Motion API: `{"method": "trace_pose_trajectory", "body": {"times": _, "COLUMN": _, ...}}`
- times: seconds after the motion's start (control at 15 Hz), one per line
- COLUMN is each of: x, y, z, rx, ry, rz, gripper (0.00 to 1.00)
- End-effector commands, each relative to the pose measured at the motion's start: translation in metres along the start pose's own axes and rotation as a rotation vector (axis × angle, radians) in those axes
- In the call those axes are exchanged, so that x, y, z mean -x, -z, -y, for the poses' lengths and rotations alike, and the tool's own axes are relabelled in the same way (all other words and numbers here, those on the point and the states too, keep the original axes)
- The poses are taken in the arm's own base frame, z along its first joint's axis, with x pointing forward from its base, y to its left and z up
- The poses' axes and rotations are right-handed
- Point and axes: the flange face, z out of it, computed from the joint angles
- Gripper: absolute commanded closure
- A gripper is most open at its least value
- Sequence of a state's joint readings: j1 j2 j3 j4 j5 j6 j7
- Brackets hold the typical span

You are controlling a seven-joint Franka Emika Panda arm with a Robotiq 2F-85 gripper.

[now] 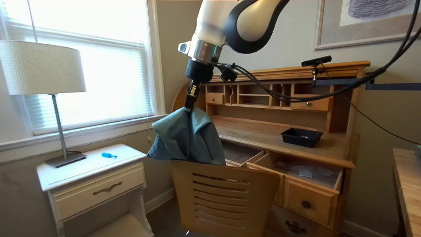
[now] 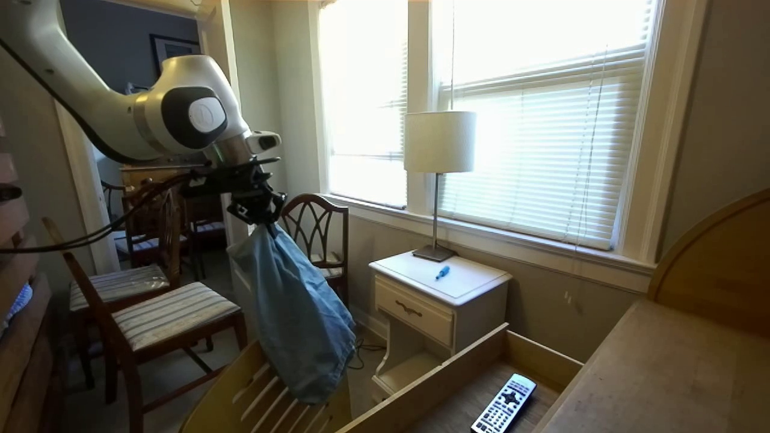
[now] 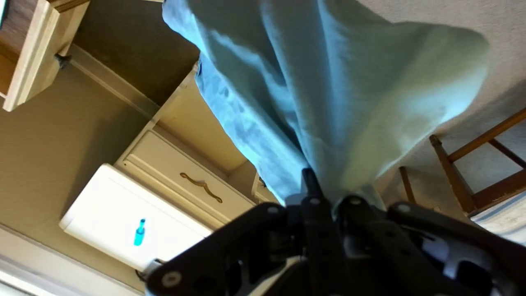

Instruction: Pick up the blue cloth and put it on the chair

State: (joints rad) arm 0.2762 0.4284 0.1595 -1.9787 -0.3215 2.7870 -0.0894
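Note:
The blue cloth [image 1: 187,138] hangs bunched from my gripper [image 1: 189,106], which is shut on its top. In an exterior view, the cloth's lower edge drops behind the top of the light wooden chair's slatted back [image 1: 227,197]. In another exterior view, the cloth [image 2: 301,325] hangs on the desk side of that chair back [image 2: 225,391], below my gripper [image 2: 264,218]. I cannot tell whether it touches the chair; the seat is hidden. In the wrist view, the cloth [image 3: 328,90] spreads out from between the fingers [image 3: 326,193].
A wooden desk [image 1: 243,126] with open drawers [image 1: 306,171] and a black tray [image 1: 302,137] stands behind the chair. A white nightstand [image 1: 95,168] holds a lamp [image 1: 42,67] and a blue tool [image 1: 109,155]. A remote [image 2: 504,404] lies in a drawer. Striped-seat chairs [image 2: 174,313] stand nearby.

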Motion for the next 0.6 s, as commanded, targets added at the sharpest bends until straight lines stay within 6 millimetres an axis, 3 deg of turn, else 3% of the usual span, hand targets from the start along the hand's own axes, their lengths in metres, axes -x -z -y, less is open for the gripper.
{"method": "trace_pose_trajectory", "body": {"times": 0.0, "x": 0.003, "y": -0.033, "z": 0.006, "rx": -0.053, "ry": 0.0, "rz": 0.008, "gripper": 0.99}}
{"method": "trace_pose_trajectory", "body": {"times": 0.53, "x": 0.008, "y": -0.116, "z": 0.035, "rx": -0.19, "ry": 0.051, "rz": 0.042, "gripper": 0.99}}
